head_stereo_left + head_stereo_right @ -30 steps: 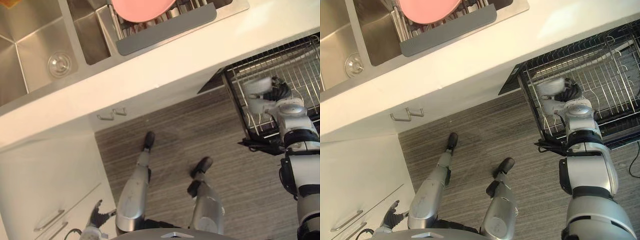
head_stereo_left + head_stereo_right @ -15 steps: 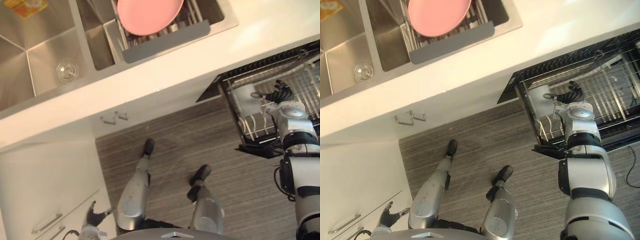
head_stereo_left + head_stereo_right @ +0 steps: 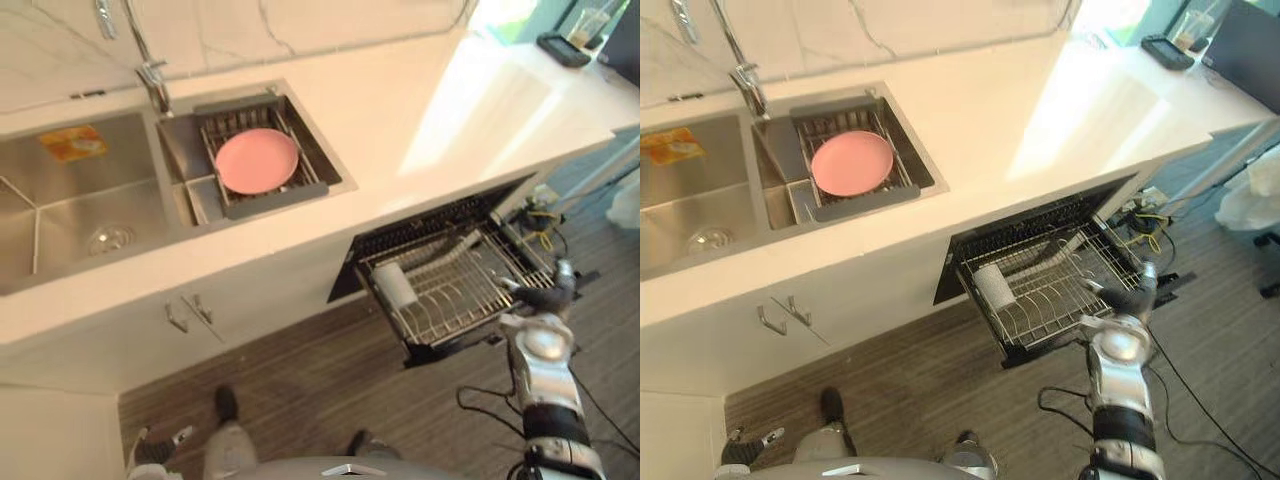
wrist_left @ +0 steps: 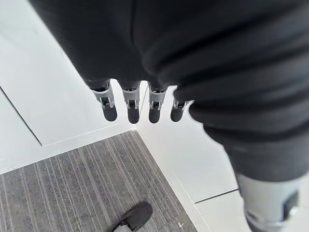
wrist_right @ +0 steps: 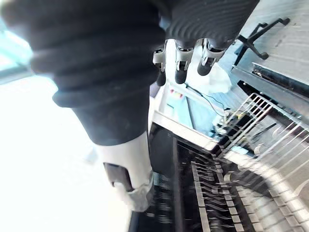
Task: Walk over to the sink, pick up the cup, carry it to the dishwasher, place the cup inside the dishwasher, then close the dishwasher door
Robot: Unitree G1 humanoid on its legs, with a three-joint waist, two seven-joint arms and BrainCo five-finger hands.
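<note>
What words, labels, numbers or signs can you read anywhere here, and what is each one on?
No text can be read in these views.
Yellow-orange patch in the sink: seems printed, too blurred to read.
Cup lying in the dishwasher rack: no print visible.
Pink plate: plain.
Dark object at the far corner of the counter: too small to tell.

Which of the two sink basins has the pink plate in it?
The smaller basin, nearer the dishwasher: the pink plate lies on a grey-rimmed rack set in it. The larger basin shows a drain and a yellow item instead.
</note>
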